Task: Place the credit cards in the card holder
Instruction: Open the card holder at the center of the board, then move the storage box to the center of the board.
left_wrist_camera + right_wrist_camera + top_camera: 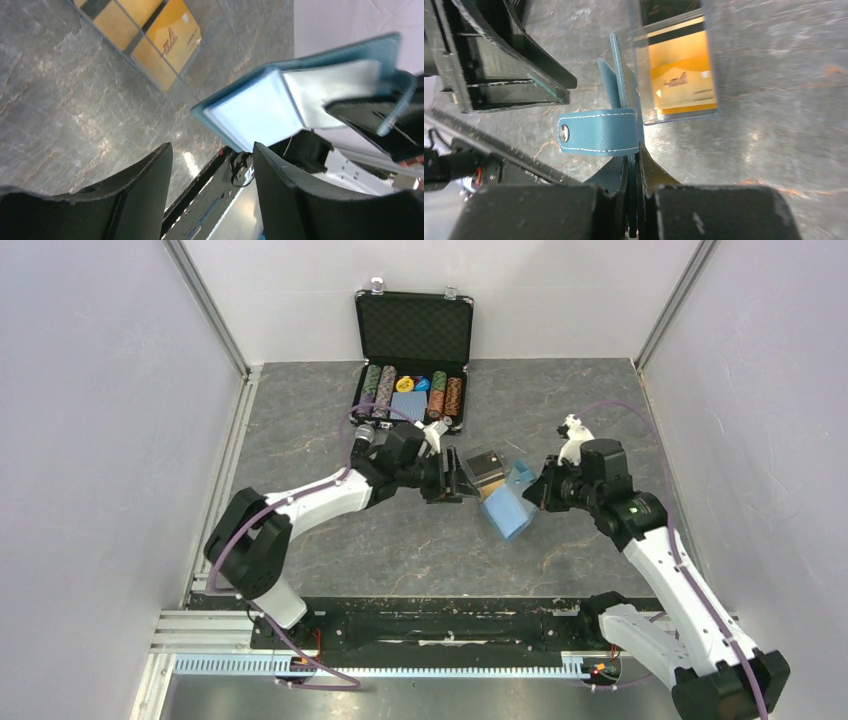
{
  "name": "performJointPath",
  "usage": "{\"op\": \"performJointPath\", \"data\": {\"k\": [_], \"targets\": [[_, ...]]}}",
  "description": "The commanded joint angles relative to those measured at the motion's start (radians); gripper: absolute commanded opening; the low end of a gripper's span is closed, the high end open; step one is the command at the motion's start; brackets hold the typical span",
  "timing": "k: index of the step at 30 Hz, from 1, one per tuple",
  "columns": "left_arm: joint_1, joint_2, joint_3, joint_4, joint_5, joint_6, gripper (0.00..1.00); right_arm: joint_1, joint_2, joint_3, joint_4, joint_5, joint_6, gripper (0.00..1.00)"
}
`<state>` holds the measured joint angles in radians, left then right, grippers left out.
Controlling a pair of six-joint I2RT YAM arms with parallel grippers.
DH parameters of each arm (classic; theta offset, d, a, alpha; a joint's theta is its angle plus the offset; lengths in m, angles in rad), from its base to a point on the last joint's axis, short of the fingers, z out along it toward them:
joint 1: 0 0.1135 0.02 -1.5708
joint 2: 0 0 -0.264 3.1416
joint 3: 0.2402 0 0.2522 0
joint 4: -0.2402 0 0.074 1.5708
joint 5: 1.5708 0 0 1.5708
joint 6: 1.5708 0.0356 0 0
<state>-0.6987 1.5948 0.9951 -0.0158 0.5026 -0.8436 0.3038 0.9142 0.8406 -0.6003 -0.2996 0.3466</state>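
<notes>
Right fingers (651,172) pinch only the card holder (508,505) edge, left fingers (290,190) gape empty beside the clear box (487,468): a nudge could pull it free.

White arms (322,497) — black joints (248,552), purple cables (349,435).

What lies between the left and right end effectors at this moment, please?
The top view shows the clear box holding credit cards and the open card holder, which the right end effector pinches; the left end effector is open and empty.
</notes>
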Motion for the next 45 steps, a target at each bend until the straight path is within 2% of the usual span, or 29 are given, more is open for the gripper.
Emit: {"op": "performJointPath", "data": {"k": [1, 8, 21, 26, 28, 35, 39, 45], "targets": [[-0.031, 0.092, 0.163, -0.147, -0.13, 0.007, 0.67, -0.006, -0.067, 0.109, -0.093, 0.203, -0.013, 0.0], [-0.039, 0.244, 0.329, -0.305, -0.249, 0.047, 0.67, -0.006, -0.065, 0.17, -0.156, 0.229, -0.039, 0.0], [-0.039, 0.459, 0.532, -0.359, -0.236, 0.063, 0.6, -0.007, -0.053, 0.166, -0.184, 0.164, -0.067, 0.0], [-0.039, 0.503, 0.573, -0.413, -0.247, 0.101, 0.47, -0.008, -0.048, 0.161, -0.191, 0.158, -0.075, 0.0], [-0.039, 0.512, 0.588, -0.448, -0.256, 0.131, 0.37, -0.006, -0.046, 0.161, -0.193, 0.158, -0.075, 0.0], [-0.038, 0.475, 0.603, -0.549, -0.322, 0.256, 0.12, -0.006, -0.036, 0.15, -0.191, 0.151, -0.083, 0.0], [-0.036, 0.444, 0.608, -0.601, -0.342, 0.343, 0.05, -0.006, -0.028, 0.142, -0.187, 0.146, -0.084, 0.0], [-0.035, 0.403, 0.63, -0.737, -0.363, 0.547, 0.02, -0.007, -0.011, 0.138, -0.169, 0.122, -0.08, 0.0]]}}
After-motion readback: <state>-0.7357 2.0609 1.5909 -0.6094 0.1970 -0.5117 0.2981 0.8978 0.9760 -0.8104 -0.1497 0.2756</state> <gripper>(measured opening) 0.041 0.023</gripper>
